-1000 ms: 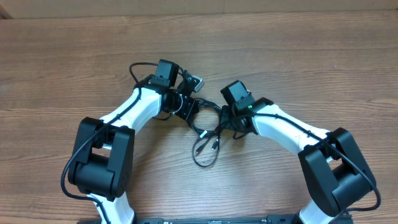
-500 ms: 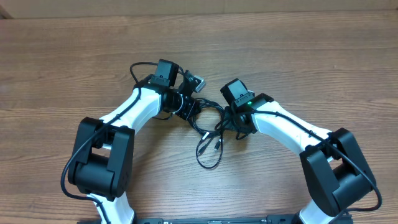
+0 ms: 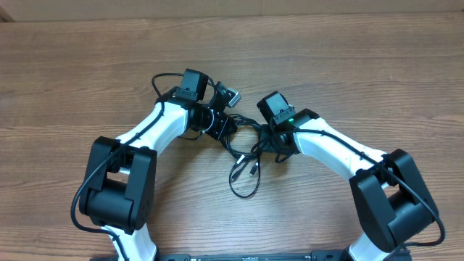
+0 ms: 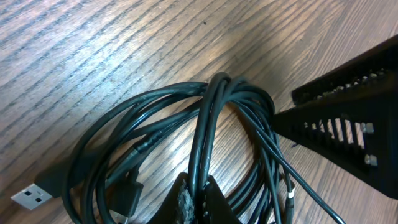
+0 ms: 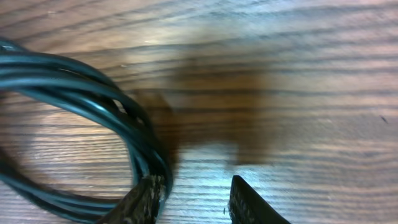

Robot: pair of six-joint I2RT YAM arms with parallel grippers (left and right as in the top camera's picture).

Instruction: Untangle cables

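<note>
- Worktop: brown wood grain, carrying everything else.
- Left arm and right arm: white with black joints, both reaching in towards the middle, their wrists near each other.
- Cables: thin black cords in a loose tangle on the worktop between the two wrists, with one loop trailing towards the near edge. In the left wrist view they form a coil, with several strands bunched and crossing over its top.
- Left end effector: closed tight, pinching a few cable strands where they run down from that bunch.
- Right end effector: jaws partly apart with bare wood between them; the coil curves just against the outside of one finger.
- USB plug: silver, lying flat at the coil's outer edge.
- Plug tips: two small grey ends inside the trailing loop.
</note>
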